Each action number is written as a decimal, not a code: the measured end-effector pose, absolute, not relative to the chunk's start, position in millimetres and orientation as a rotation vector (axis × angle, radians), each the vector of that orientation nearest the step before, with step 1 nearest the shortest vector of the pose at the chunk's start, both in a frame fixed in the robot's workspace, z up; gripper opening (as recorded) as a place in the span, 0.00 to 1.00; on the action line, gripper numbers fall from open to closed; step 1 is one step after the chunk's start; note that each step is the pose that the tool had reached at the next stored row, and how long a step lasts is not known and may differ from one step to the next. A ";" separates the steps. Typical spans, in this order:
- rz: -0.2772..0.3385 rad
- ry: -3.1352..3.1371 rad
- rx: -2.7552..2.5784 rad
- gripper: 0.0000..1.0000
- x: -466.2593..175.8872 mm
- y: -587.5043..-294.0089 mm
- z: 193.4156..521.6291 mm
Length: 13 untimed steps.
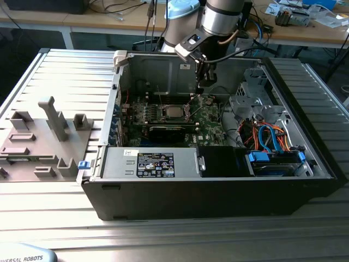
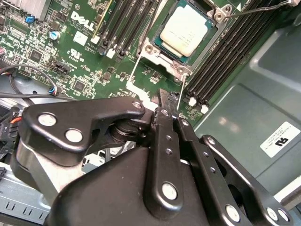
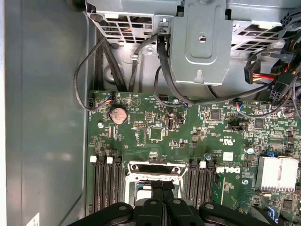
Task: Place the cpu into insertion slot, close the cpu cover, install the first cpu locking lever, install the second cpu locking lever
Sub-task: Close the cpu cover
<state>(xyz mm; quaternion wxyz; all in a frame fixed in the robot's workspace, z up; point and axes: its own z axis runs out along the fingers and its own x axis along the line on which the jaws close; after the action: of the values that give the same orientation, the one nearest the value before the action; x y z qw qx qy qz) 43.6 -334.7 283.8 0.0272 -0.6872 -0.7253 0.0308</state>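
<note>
We see the end effector (image 2: 162, 98) with its fingers drawn together, no gap between them in both wrist views; they pinch nothing. Its tips hover just beside the free edge of the raised cpu cover, which we judge to be the reason for this low, close pose. Just beyond the tips lies the cpu (image 2: 187, 29), flat in the insertion slot (image 2: 165, 43), its silvery top uncovered, the cpu cover (image 2: 157, 52) still standing open. A wire lever (image 2: 256, 8) stands off the far corner, seemingly unlatched. Around them spreads the green motherboard (image 2: 56, 52); in the exterior view the arm reaches down into the open computer case (image 1: 218, 185) on the ribbed table (image 1: 65, 71).
</note>
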 end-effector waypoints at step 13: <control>0.095 -2.240 -2.122 0.11 45.8 -334.7 282.9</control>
<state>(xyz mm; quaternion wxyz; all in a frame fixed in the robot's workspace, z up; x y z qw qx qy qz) 45.8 -334.7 282.9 0.0273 -0.6872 -0.7253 0.0308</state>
